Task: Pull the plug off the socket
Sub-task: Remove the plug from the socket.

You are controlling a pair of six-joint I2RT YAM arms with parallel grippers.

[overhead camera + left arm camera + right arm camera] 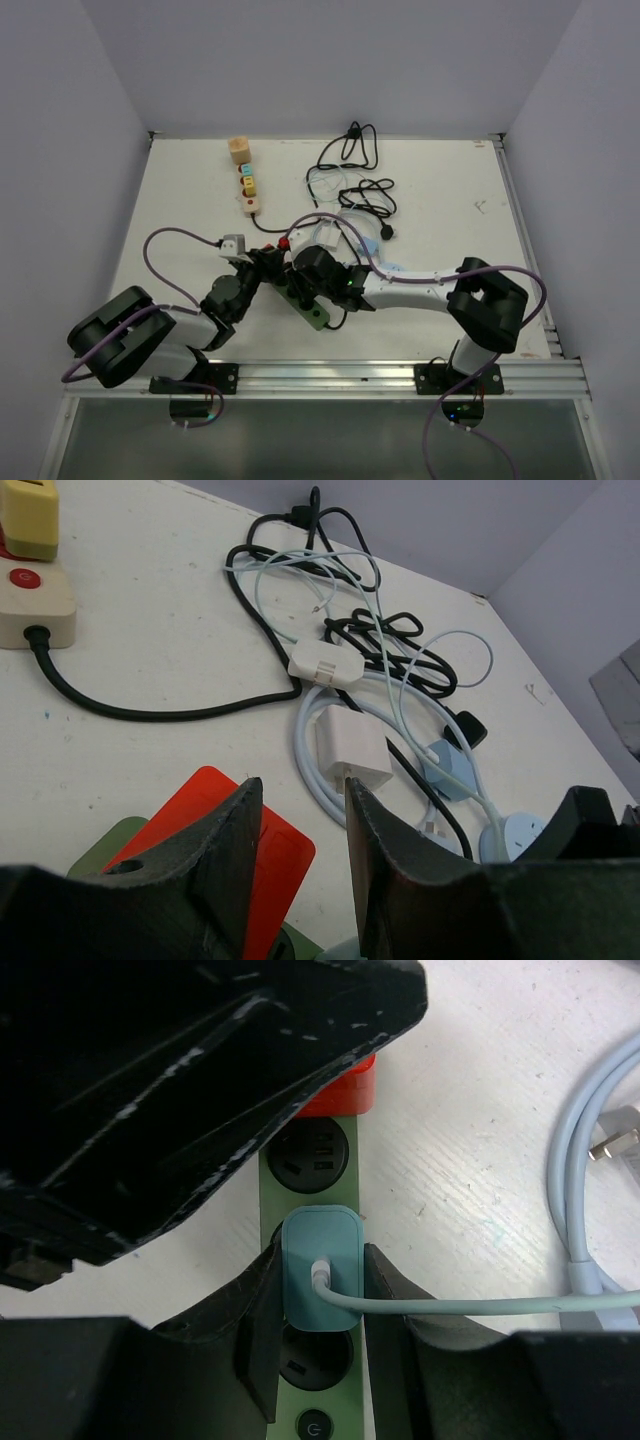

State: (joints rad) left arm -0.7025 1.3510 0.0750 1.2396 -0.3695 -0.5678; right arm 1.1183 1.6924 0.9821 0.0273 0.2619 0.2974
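You are looking down on a white table (pixel 450 190), its top scuffed and flecked with small dark marks. A pale grey back wall (pixel 330 60) rises behind it. A left wall (pixel 50 150) and a right wall (pixel 600 150) of the same tone close in on either side. An aluminium rail (pixel 330 375) runs along your near edge. The light is even and the shadows are soft.

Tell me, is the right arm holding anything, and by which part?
The right end effector pinches the teal plug by its two sides; it sits in the green power strip.
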